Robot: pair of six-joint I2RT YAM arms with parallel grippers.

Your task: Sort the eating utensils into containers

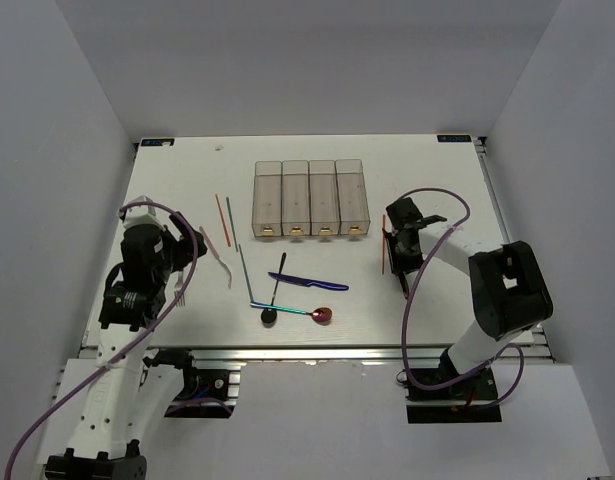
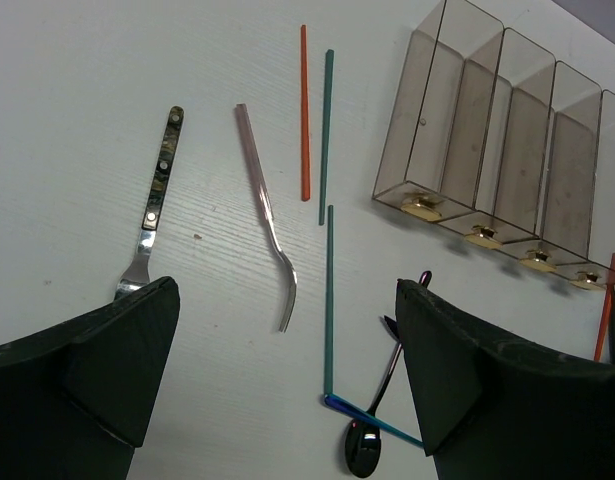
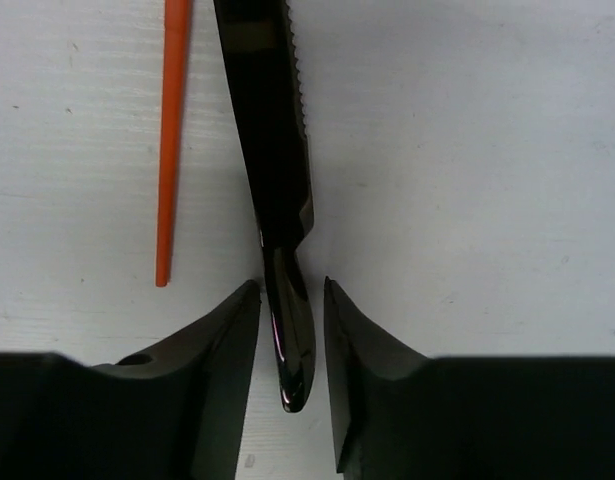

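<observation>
The containers [image 1: 307, 198] are four joined clear bins at the table's back middle, also in the left wrist view [image 2: 487, 130]. My right gripper [image 1: 398, 262] is open, its jaws [image 3: 292, 290] straddling the handle of a black knife [image 3: 277, 150] lying flat, with slim gaps on both sides. A red chopstick [image 3: 172, 140] lies just left of it. My left gripper [image 1: 173, 266] is wide open and empty above the table [image 2: 287, 288]. Below it lie a patterned-handle fork [image 2: 155, 200], a pale fork [image 2: 267, 210], a red chopstick [image 2: 305, 110] and two green chopsticks [image 2: 329, 300].
A blue knife [image 1: 312, 283], a black spoon [image 1: 274, 300] and an iridescent-red spoon [image 1: 322, 315] lie crossed at the front middle of the table. Grey walls stand on the left, right and back. The table's front edge runs just ahead of the arm bases.
</observation>
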